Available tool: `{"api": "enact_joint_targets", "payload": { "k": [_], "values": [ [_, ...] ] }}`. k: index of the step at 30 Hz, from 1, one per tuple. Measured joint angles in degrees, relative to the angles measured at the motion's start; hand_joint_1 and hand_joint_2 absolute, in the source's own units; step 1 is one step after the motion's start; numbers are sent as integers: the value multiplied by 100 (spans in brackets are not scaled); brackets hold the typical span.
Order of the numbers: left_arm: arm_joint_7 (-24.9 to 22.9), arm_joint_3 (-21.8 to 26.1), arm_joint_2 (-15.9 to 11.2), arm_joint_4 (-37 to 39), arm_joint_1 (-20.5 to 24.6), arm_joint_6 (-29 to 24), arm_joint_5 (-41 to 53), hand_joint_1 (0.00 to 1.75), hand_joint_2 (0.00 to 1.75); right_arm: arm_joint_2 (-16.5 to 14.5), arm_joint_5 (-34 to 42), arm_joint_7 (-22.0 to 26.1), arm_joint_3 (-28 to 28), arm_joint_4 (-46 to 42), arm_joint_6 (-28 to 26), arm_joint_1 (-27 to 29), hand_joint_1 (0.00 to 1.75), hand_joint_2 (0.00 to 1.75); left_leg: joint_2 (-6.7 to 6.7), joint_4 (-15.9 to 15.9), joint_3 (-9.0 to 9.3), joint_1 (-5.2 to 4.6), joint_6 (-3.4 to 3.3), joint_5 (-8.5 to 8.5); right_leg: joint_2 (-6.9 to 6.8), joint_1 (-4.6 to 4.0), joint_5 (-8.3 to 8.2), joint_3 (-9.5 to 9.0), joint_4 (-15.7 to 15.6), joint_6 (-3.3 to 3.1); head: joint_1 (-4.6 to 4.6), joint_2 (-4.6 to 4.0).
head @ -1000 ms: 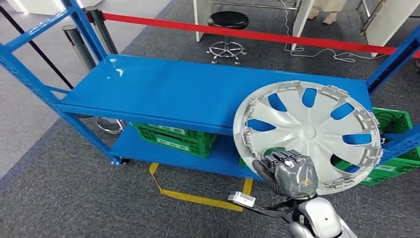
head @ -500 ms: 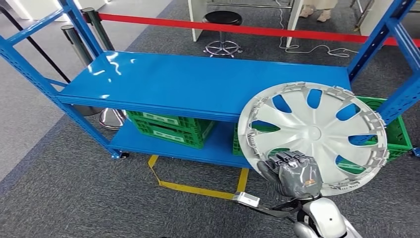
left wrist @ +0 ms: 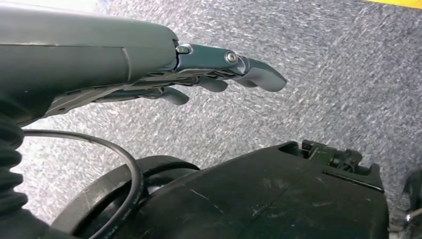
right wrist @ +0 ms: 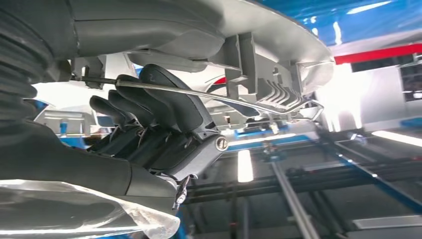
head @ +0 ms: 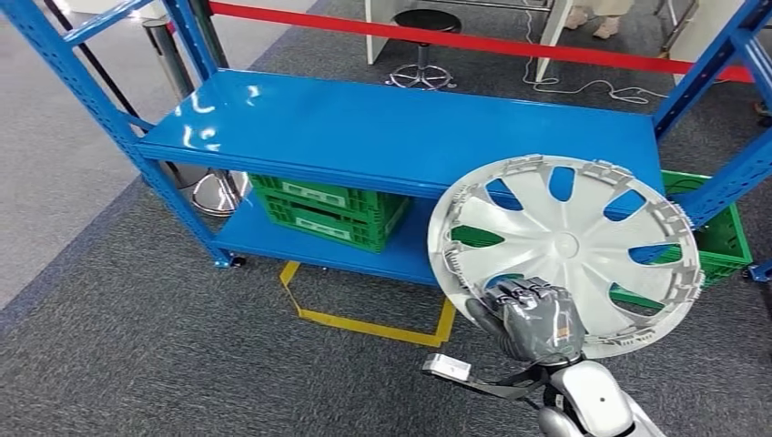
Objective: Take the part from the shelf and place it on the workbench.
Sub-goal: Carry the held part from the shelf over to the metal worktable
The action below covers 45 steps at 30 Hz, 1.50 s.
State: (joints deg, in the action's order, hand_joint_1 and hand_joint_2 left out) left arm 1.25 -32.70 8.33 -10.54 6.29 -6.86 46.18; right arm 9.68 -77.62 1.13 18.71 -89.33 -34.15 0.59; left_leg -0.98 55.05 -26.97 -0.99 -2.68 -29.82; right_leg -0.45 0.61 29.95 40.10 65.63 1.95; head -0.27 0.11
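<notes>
The right hand (head: 533,319) grips the silver wheel cover (head: 569,246) at its lower rim, on the side nearest the robot, and holds it up in front of the blue shelf (head: 401,127). In the head view the cover stands above and beyond the hand, its face turned toward the camera, its disc overlapping the right end of the shelf's upper board and the green crate (head: 719,241) beneath it. It touches neither board; it hangs in the air, carried by the hand alone.

In the right wrist view the dark fingers (right wrist: 164,107) curl up against the inner side of the cover (right wrist: 259,30), beside its wire ring and plastic clips, with the rim clamped between them and the thumb.

The left hand (left wrist: 214,74) hangs low over the grey carpet (left wrist: 323,64), its fingers loosely extended and slightly apart, holding nothing.

Another green crate (head: 328,209) sits on the lower shelf board to the left. Yellow tape (head: 364,323) marks the carpet before the shelf, a red barrier band (head: 473,41) runs behind it, and a black stool (head: 423,23) stands beyond that.
</notes>
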Motion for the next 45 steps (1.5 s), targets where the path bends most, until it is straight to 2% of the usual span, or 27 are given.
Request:
{"api": "enact_joint_targets", "payload": {
  "k": [2,3,5,7,9,10,11,13,16,18,19,20,22,24,26,27,28,29,31,33,34,36,38,40,42,43,45],
  "values": [
    [-7,8,-7,0,3,4,-3,0,175,9,13,8,31,59,19,-52,175,175,-56,33,-99,-14,-12,58,19,-1,314,212,688,16,-2,0],
    [-10,13,-9,0,5,4,-8,0,175,17,29,16,44,92,37,-89,175,175,-94,53,-141,-20,-10,80,24,-2,334,209,816,17,-3,0],
    [-13,26,-12,0,11,7,-26,0,175,32,89,52,75,157,93,-186,175,175,-187,105,-203,-23,-1,102,75,-2,84,-116,406,-2,-2,0],
    [-30,34,-10,0,27,11,-39,0,175,53,150,105,117,229,143,-314,175,175,-275,179,-268,-23,14,104,298,12,-158,-548,-290,-48,-5,0],
    [-58,42,-11,0,45,14,-43,0,175,75,192,148,166,309,167,-448,175,175,-364,251,-382,-8,61,127,437,17,-182,-725,-614,-81,-7,1],
    [-69,48,-14,0,51,13,-45,0,175,81,213,165,192,345,173,-504,175,175,-416,276,-443,0,96,150,408,14,-181,-737,-648,-84,-7,1],
    [-79,55,-24,0,51,8,-47,0,175,81,235,184,220,377,174,-563,175,175,-471,288,-488,7,129,162,333,25,-173,-736,-686,-95,-3,1],
    [-103,84,-40,0,52,-23,-56,0,175,81,288,222,283,446,170,-685,175,175,-384,422,-581,-5,210,73,190,55,-187,-747,-754,-133,-21,0],
    [-165,157,-51,0,91,-51,-102,0,175,79,341,286,415,615,172,-881,175,175,-81,1293,-955,56,359,-367,-45,67,-198,-761,-790,-195,-73,0],
    [-194,197,-55,0,114,-51,-133,0,175,63,363,322,523,750,172,-990,175,175,-23,1767,-1135,123,423,-480,-208,68,-195,-761,-783,-197,-75,0],
    [-203,219,-60,0,111,-55,-141,0,175,46,380,338,579,814,169,-1048,175,175,4,1732,-1102,149,444,-387,-284,72,-193,-762,-779,-195,-75,0],
    [-211,241,-67,0,97,-66,-145,0,175,22,400,351,635,871,166,-1108,175,175,54,1482,-976,169,458,-200,-353,77,-190,-765,-775,-191,-75,0],
    [-225,285,-78,0,53,-103,-151,0,175,-17,433,370,723,976,161,-1236,175,175,337,762,-660,151,468,160,-481,67,-186,-763,-768,-164,-81,0],
    [-235,312,-88,0,25,-137,-159,0,175,-35,448,379,785,1063,159,-1345,175,175,549,343,-532,93,407,261,-608,33,-200,-733,-760,-112,-83,1],
    [-238,337,-102,0,14,-161,-169,0,175,-56,458,393,845,1136,158,-1433,175,175,455,274,-573,60,307,256,-756,23,-222,-712,-766,-56,-80,1],
    [-238,351,-103,0,6,-171,-172,0,175,-73,470,402,876,1167,158,-1473,175,175,378,257,-590,59,260,278,-752,40,-197,-695,-754,-27,-80,1],
    [-238,365,-98,0,5,-180,-173,0,175,-88,488,413,904,1196,158,-1507,175,175,303,239,-596,63,216,304,-642,61,-125,-659,-686,-6,-80,0],
    [-240,378,-93,0,7,-187,-173,0,175,-101,508,424,931,1224,158,-1535,175,175,230,222,-598,68,170,329,-466,77,7,-575,-503,2,-69,0],
    [-256,409,-86,0,10,-204,-178,0,175,-113,547,451,990,1291,158,-1568,175,175,90,216,-612,62,100,359,-90,79,373,-259,199,-14,-40,0],
    [-273,439,-86,0,5,-214,-190,0,175,-124,584,487,1049,1376,158,-1599,175,175,-81,222,-628,34,59,376,21,59,570,38,845,-39,-25,0],
    [-278,452,-87,0,3,-216,-195,0,175,-132,605,504,1077,1421,158,-1624,175,175,-177,229,-632,24,52,382,38,48,512,63,891,-55,-24,0],
    [-282,471,-88,0,2,-218,-208,0,175,-160,649,521,1127,1499,159,-1698,175,175,-353,262,-636,17,55,382,129,42,136,-198,349,-92,-23,0],
    [-287,493,-86,0,4,-225,-225,0,175,-199,684,532,1169,1573,158,-1791,175,175,-498,333,-689,11,88,371,375,68,-115,-557,-341,-104,-28,0],
    [-290,525,-85,0,3,-238,-234,0,175,-240,704,552,1209,1641,156,-1856,175,175,-622,389,-777,28,148,388,490,73,-110,-691,-588,-93,-32,0],
    [-292,562,-99,0,-3,-249,-235,0,175,-289,727,573,1256,1701,154,-1905,175,175,-710,405,-828,46,206,406,360,71,-116,-702,-620,-109,-28,0],
    [-294,576,-104,0,-5,-254,-236,0,175,-314,747,578,1273,1731,152,-1936,175,175,-626,453,-853,37,239,366,284,78,-124,-716,-638,-127,-43,0],
    [-297,599,-111,0,6,-269,-236,0,175,-358,816,602,1293,1778,149,-1989,175,175,-292,829,-1008,34,318,132,119,91,-133,-747,-673,-173,-95,0]
  ]
}}
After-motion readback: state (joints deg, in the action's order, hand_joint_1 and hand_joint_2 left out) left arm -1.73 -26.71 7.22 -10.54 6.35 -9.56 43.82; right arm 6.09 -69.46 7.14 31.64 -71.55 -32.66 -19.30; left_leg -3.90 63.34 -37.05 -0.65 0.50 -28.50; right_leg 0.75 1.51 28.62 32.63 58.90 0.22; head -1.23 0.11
